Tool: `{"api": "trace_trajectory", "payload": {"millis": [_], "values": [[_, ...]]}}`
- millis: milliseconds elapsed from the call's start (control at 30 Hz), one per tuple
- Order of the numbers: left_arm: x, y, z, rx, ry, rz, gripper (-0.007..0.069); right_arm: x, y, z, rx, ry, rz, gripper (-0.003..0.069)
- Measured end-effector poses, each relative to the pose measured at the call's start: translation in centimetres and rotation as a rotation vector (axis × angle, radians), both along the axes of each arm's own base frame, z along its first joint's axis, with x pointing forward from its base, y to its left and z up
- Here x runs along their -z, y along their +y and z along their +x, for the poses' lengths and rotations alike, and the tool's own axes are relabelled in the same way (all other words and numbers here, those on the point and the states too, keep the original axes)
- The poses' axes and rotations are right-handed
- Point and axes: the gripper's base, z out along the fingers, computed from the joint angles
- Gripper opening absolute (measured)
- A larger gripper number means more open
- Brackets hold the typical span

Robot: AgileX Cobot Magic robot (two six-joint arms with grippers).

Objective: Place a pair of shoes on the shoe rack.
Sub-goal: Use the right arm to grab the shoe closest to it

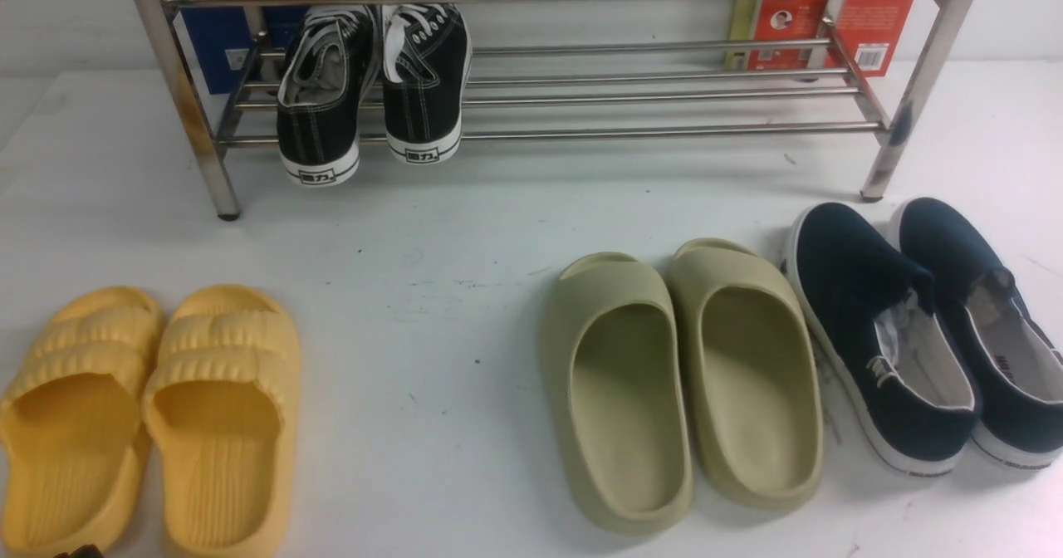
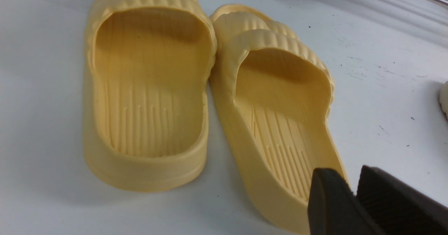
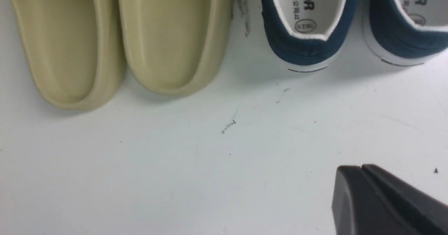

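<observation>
Navy shoes [image 1: 930, 334] sit on the table's [image 1: 432, 309] right side, off the rack [image 1: 531, 130]. The left wrist view shows the left gripper [image 2: 353, 189] nearly closed, empty, over yellow slides [image 2: 210, 88]. In the right wrist view, the right gripper [image 3: 362, 167], closed and empty, hangs short of the heels. Reaching is under way; next it must open and approach.

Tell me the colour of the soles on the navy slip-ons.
White, on both navy slip-ons; clearest in the front view.

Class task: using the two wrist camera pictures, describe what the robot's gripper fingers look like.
Only the fingertips show. The left gripper has two matte black fingers with rounded tips; one finger shows a finely ribbed inner pad. The right gripper has similar dark, smooth, wedge-shaped fingers. No cables, markings or arm links are visible.
</observation>
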Motion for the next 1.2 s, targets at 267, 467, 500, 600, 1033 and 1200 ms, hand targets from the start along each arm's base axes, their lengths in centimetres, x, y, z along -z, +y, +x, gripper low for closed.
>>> {"api": "trace_trajectory", "payload": {"millis": [267, 467, 500, 600, 1033, 1200], "values": [[0.0, 0.0, 0.0, 0.000, 0.000, 0.000, 0.0144, 1.6, 4.8, 5.9, -0.179, 0.012, -0.132, 0.0146], [0.0, 0.0, 0.0, 0.000, 0.000, 0.000, 0.0146, 6.0, 5.6, 9.6, -0.157, 0.069, -0.171, 0.0407], [0.0, 0.0, 0.0, 0.000, 0.000, 0.000, 0.0148, 6.9, 5.6, 10.2, -0.147, 0.082, -0.174, 0.0437], [0.0, 0.0, 0.0, 0.000, 0.000, 0.000, 0.0151, 8.4, 5.4, 11.3, -0.125, 0.099, -0.175, 0.0451], [0.0, 0.0, 0.0, 0.000, 0.000, 0.000, 0.0162, 12.4, 5.8, 12.7, -0.103, 0.212, -0.159, 0.0053], [0.0, 0.0, 0.0, 0.000, 0.000, 0.000, 0.0167, 9.4, 7.0, 11.1, -0.138, 0.194, -0.130, 0.0047]]}}
